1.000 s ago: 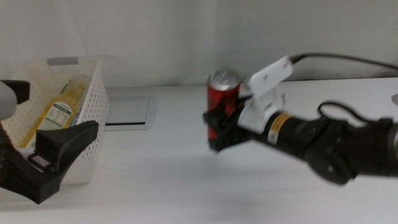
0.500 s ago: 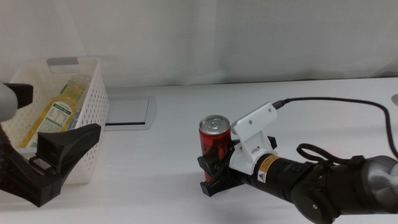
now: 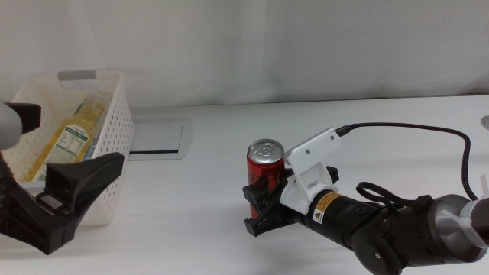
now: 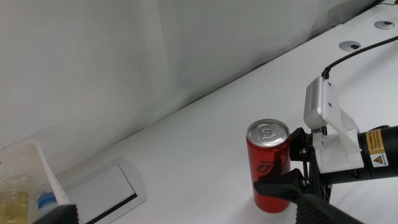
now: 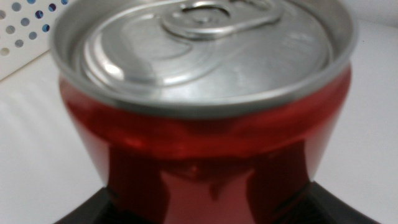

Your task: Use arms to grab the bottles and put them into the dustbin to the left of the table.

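Right hand [image 3: 260, 210] sits clamped on the upright red can [image 3: 265, 174] mid-desk, well right of the dustbin [image 3: 114, 114], while the left hand [image 3: 72, 191], jaws apart, waits beside that dustbin, nearer to it.

- Middle view: we look forward and down over the table [image 3: 191, 221].
- Left wrist view: we face across it from the left.
- Right wrist view: very near the red can [image 5: 205, 124], which all three views share.
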